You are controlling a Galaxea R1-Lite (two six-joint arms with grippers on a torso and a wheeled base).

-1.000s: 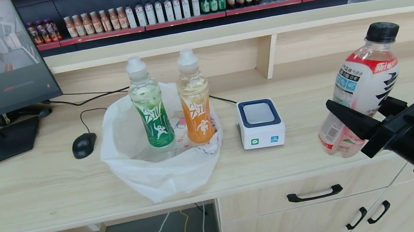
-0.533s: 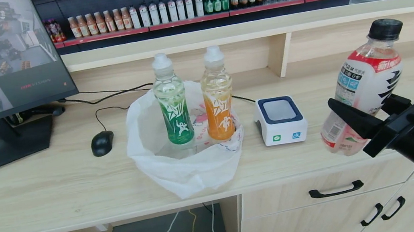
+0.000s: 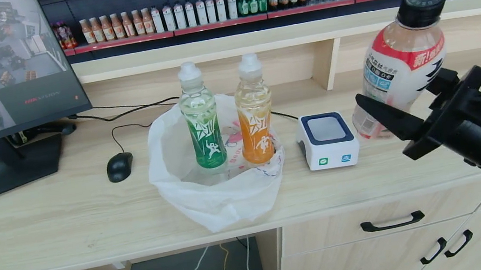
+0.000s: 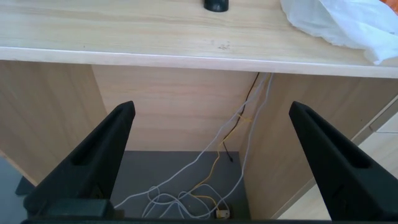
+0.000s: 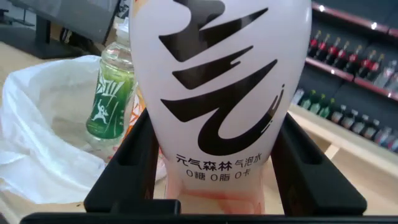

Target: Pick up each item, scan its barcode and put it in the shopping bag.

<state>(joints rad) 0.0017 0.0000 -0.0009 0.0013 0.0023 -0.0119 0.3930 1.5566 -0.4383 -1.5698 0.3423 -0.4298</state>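
Now my right gripper [image 3: 404, 95] pinches the pink bottle [image 3: 401, 56] low on its body, tilted in the air just right of the scanner [image 3: 327, 140]: clear plastic, black cap, white label with a red band and bold black brush strokes. The crinkled white bag [image 3: 215, 204] left of the scanner holds a green bottle [image 3: 203, 128] and an orange bottle [image 3: 256, 121], both upright and white-capped. My left gripper [image 4: 211, 111] is spread wide, facing the space under the counter [image 4: 124, 31].

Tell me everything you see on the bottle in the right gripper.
The bottle is clear plastic holding a pale pink drink, with a black cap and a white label that has a red top band and bold black strokes. It leans slightly, cap up, held off the counter to the right of the scanner. The right gripper clamps its lower half.
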